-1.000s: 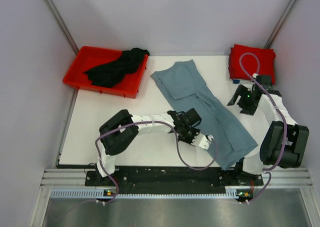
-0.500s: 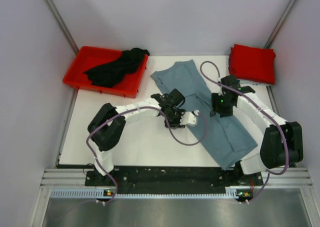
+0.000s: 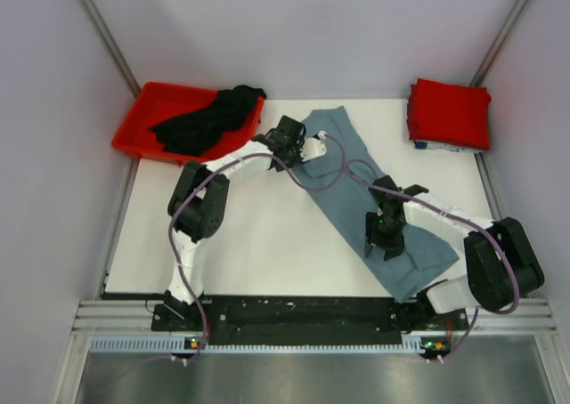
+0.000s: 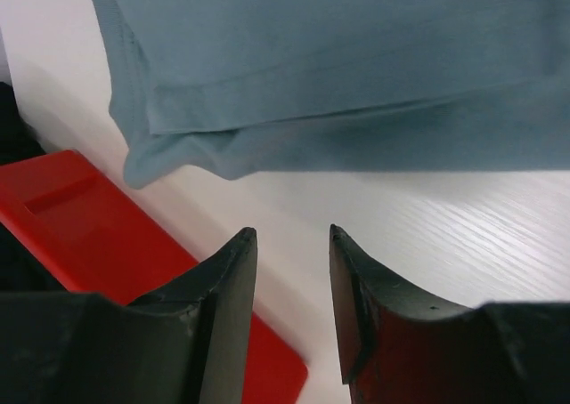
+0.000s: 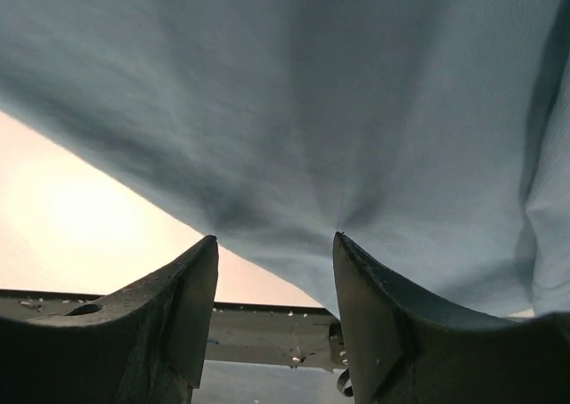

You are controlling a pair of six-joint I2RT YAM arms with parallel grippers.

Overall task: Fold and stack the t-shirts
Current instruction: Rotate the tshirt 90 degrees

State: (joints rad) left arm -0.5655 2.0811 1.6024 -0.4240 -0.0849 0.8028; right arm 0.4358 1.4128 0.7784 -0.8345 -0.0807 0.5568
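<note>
Grey-blue t-shirt [image 3: 356,186] lies flat on the white worktop [image 3: 249,235]. It runs as a long diagonal strip from far-centre to the near right corner. It looks partly folded lengthwise, with a hem layer showing at the far end.

Left claw [image 4: 289,235] is at the far end of that shirt, low over the worktop. Its jaws are part-way apart with nothing between them, only bare worktop in the gap. The shirt's hemmed edge is just ahead of the fingertips [image 4: 242,244], not touching. That edge is slightly lifted and doubled over.

Right claw [image 5: 274,239] is on the near half of the same shirt, close to its left edge. Its jaws are medium wide. The tips are pushed into the cloth, and wrinkles fan out from both fingertips [image 5: 207,253]. Cloth sits across the gap, but I can't tell if any of it is actually pinched.

Red bin [image 3: 142,133] sits at the far left corner of the worktop. The black t-shirt [image 3: 209,119] is heaped inside it, crumpled, one end draped over the bin's far right rim. In the left wrist view the bin's red wall is just beside the left finger.

Red t-shirt [image 3: 450,112] is at the far right corner, folded into a neat square, well apart from both claws. A small blue thing [image 3: 420,143] peeks out under its near edge, too small to identify.
</note>
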